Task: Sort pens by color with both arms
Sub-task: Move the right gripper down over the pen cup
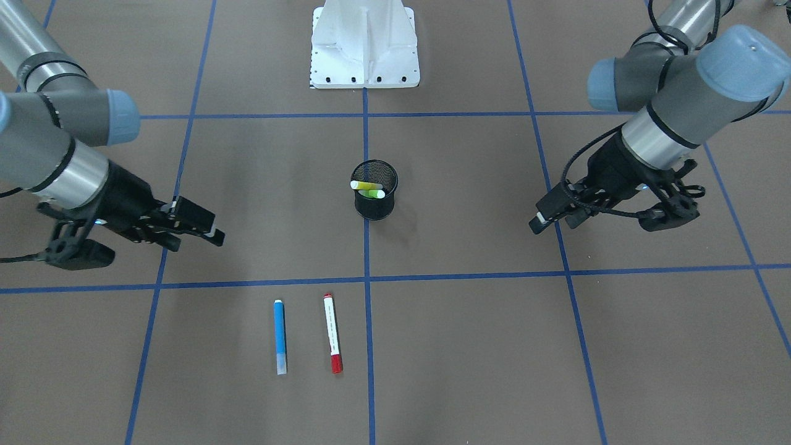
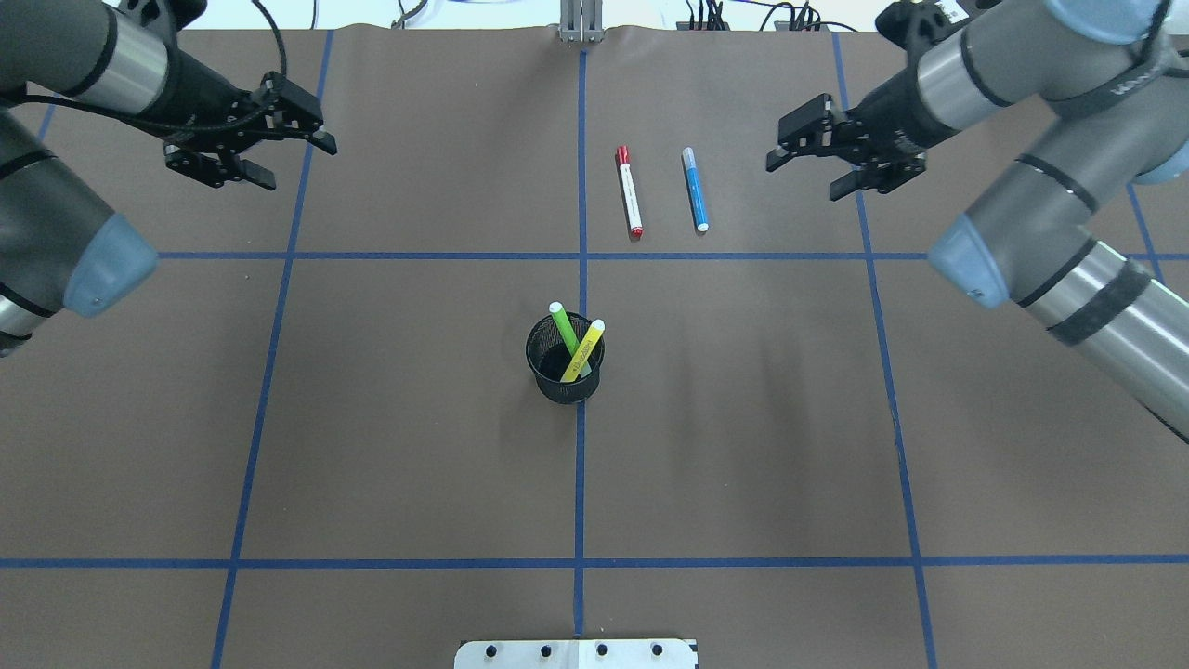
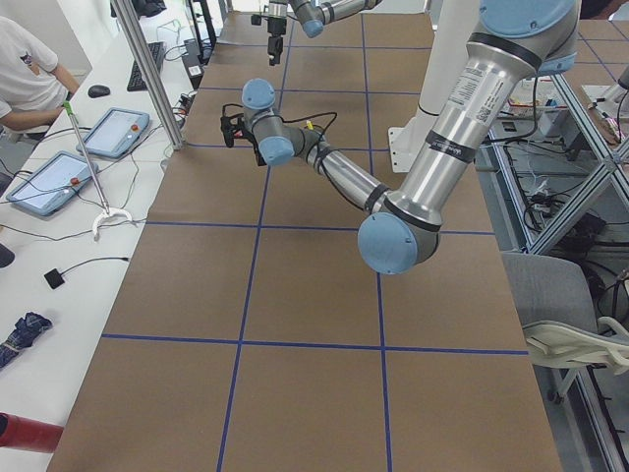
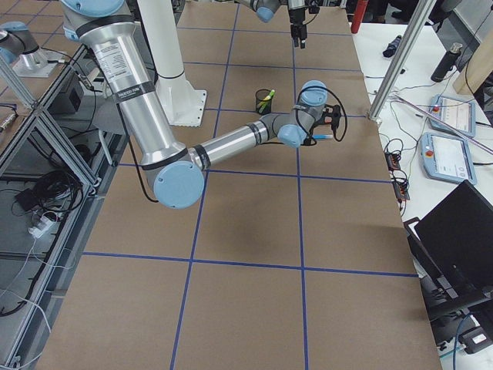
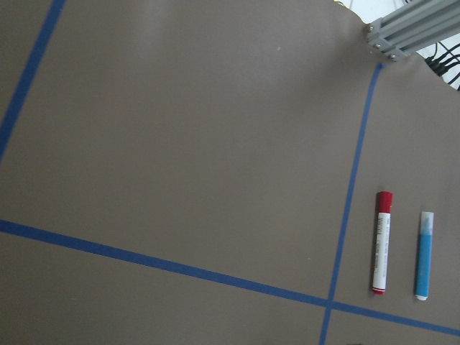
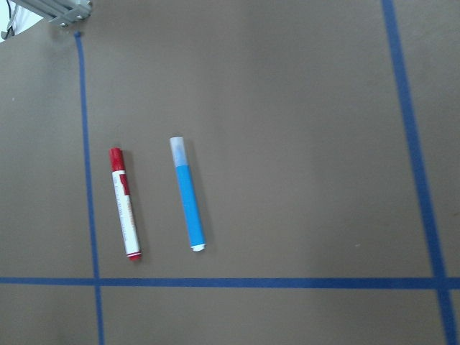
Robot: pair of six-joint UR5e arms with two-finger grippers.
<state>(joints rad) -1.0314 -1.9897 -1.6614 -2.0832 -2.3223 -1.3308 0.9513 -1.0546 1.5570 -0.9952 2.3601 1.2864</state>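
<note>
As seen from the robot's side, the cup [image 2: 555,385] stands in the middle of the table [image 2: 409,427]. The green pen [image 2: 563,327] and the yellow pen [image 2: 586,347] lean inside it. Farther off, a bit to the right, the white pen [image 2: 630,192] with a red cap and the blue pen [image 2: 695,189] lie flat, side by side, not touching. At the far left, the left gripper [image 2: 301,166] hangs with its jaws wide, holding nothing. At the far right, the right gripper [image 2: 802,181] is the same, near the blue pen.

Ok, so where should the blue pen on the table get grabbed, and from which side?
Probably mid-barrel on the blue pen, with the right claw, the nearer one, coming straight down and closing across its slim width. It lies flat, with a gap to the red-capped pen beside it.
</note>
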